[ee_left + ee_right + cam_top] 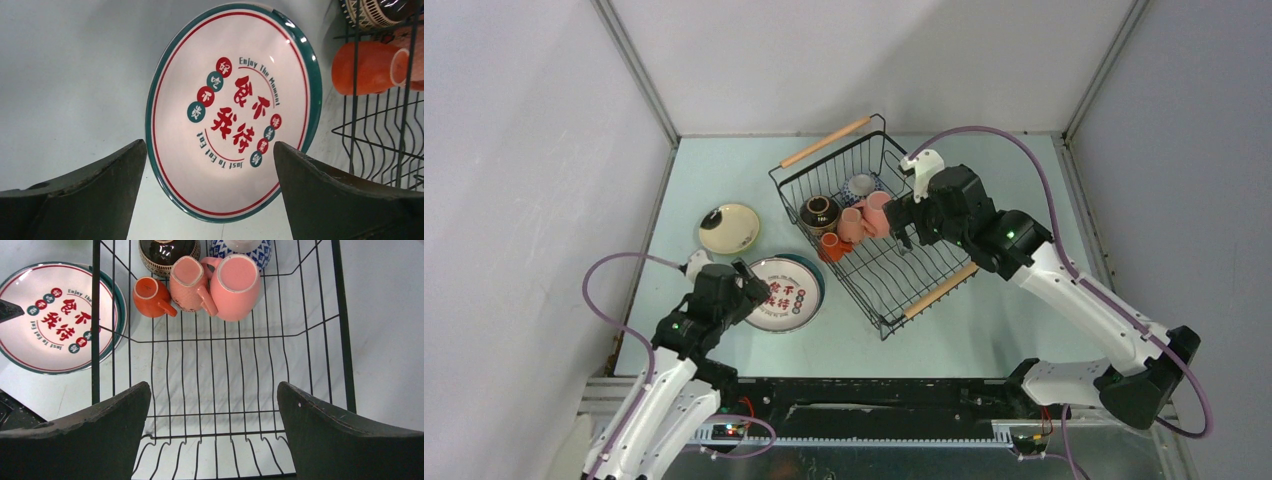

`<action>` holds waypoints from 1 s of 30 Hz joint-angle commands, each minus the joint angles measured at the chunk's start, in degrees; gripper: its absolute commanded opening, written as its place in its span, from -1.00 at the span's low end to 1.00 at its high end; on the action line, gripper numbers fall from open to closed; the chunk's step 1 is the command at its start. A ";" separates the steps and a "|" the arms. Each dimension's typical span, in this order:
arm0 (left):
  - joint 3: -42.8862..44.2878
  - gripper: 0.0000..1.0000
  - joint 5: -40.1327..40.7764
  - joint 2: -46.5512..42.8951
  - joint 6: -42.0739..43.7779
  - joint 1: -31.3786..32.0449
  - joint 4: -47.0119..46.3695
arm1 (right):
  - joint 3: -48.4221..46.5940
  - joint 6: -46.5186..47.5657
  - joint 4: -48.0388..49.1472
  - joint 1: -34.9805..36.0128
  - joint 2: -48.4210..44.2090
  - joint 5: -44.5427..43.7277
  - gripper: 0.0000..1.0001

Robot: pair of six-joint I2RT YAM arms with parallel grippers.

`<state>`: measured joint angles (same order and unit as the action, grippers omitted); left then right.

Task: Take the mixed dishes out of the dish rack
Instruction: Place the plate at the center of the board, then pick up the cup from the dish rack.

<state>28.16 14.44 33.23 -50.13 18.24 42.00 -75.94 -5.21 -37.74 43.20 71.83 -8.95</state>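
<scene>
The black wire dish rack stands mid-table with wooden handles. At its far end sit two pink mugs, an orange cup, a dark cup and a blue patterned bowl. The green-rimmed plate with red characters lies flat on the table left of the rack, and a cream saucer lies beyond it. My left gripper is open just above the plate's left edge, holding nothing. My right gripper hangs open over the rack's bare floor, short of the mugs.
Grey walls close in the table on three sides. The rack's near wooden handle lies below my right arm. In the left wrist view the orange cup shows through the rack's wires, right of the plate.
</scene>
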 commanded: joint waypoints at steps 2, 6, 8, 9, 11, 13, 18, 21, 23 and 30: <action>2.61 0.99 -2.81 3.38 2.80 0.09 -2.75 | -2.02 -2.93 1.79 -2.61 1.69 4.73 0.99; 3.63 0.99 -3.50 6.48 4.09 0.06 -2.49 | -2.02 -4.46 2.78 -4.43 3.35 7.56 0.99; 4.29 0.99 -3.73 8.18 4.76 0.05 -2.15 | -2.02 -5.22 3.33 -5.31 4.12 8.17 0.99; 4.85 0.99 -3.72 8.66 5.08 0.05 -1.71 | -2.02 -5.36 3.53 -5.58 4.38 8.21 0.99; 5.76 0.99 -3.69 9.91 5.53 0.05 -1.07 | -2.02 -5.68 4.35 -6.36 5.20 9.11 0.99; 6.67 0.99 -3.30 10.03 5.83 0.10 -0.67 | -2.02 -6.04 5.08 -7.05 6.12 10.17 0.99; 8.90 0.99 -1.43 7.28 7.69 0.05 0.25 | -2.02 -7.75 7.60 -9.23 9.07 11.43 0.99; 10.74 0.99 -0.13 5.09 9.57 0.04 0.43 | -2.06 -8.95 10.22 -10.98 11.31 11.80 0.99; 11.98 0.99 0.44 4.19 11.68 0.09 0.43 | -2.30 -9.28 12.07 -12.12 13.01 13.31 0.99; 14.56 0.99 -0.25 1.93 21.74 0.06 -2.53 | -10.21 3.80 10.65 -13.24 23.54 21.85 0.99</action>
<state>40.77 13.52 36.51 -36.38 18.24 42.28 -79.81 -9.61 -28.62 29.91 90.61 7.09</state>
